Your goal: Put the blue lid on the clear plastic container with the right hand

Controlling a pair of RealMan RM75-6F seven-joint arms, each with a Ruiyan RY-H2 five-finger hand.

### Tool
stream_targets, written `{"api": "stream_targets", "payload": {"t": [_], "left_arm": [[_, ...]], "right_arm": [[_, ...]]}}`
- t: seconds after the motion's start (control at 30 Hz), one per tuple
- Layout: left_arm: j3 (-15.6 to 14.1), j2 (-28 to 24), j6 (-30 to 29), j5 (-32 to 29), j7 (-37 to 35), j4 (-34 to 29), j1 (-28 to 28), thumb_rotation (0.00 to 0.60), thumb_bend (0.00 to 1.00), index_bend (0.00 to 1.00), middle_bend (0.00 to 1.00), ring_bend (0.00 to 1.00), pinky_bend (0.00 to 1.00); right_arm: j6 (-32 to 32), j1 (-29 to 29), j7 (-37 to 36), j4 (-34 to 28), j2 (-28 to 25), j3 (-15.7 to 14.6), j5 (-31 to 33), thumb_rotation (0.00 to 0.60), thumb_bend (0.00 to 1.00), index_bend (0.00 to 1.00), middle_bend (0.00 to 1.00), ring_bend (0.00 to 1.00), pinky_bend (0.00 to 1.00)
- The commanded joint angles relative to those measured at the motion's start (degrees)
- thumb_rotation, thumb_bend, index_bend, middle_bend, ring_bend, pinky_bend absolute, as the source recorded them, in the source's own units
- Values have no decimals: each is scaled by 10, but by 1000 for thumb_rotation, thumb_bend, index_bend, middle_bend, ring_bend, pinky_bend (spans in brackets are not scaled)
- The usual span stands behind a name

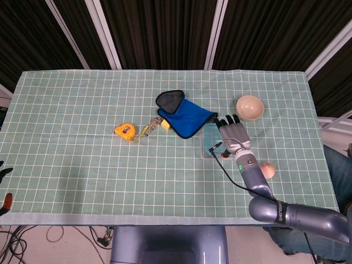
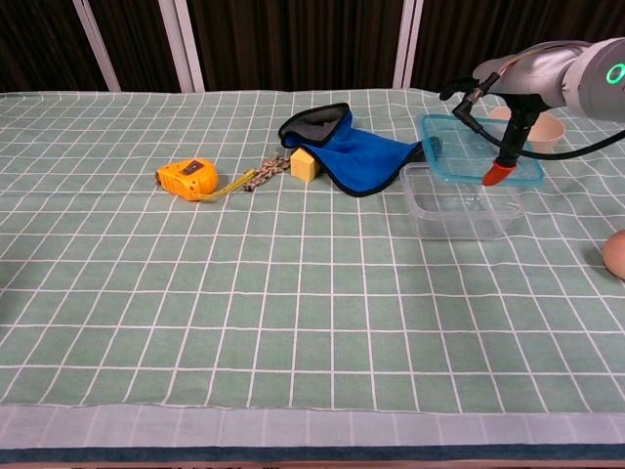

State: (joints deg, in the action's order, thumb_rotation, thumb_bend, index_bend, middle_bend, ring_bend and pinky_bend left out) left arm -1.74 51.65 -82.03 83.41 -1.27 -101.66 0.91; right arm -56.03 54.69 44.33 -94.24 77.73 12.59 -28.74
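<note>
My right hand [image 1: 232, 135] holds the blue-rimmed lid [image 2: 477, 149] by its right side, and an orange fingertip shows below the lid's front edge. In the chest view the right hand [image 2: 527, 83] keeps the lid roughly level, just above the back part of the clear plastic container [image 2: 459, 202]. Seen from the head, the lid [image 1: 212, 137] covers most of the container [image 1: 205, 152], which stands upright on the checked cloth. Only a sliver of my left hand [image 1: 3, 170] shows at the lower left edge, far from both.
A blue and black cloth [image 1: 186, 116] lies just left of the container, with a yellow block [image 2: 305, 164] and an orange tape measure [image 1: 125, 131] beyond it. A beige bowl [image 1: 250, 106] stands behind to the right. A peach ball [image 1: 267, 169] lies near the right forearm.
</note>
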Motion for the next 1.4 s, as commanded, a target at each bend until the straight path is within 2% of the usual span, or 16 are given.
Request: {"api": "stream_targets", "payload": {"t": [0.03,0.47,1.4], "left_arm": [[0,0,1,-1,0,0,0,600,519,149,0,0,0],[2,2,1,-4,4,1,0,600,519,149,0,0,0],[2,1,5,-8,3,-1,0,600,519,149,0,0,0]], "right_arm": [[4,1,-6,2,2,-8,-10,600,136,61,372,67,0],[18,17,-16,23,25,-22,-1,600,137,61,372,67,0],[4,39,-4,58,62,-40,27,600,137,68,372,67,0]]}}
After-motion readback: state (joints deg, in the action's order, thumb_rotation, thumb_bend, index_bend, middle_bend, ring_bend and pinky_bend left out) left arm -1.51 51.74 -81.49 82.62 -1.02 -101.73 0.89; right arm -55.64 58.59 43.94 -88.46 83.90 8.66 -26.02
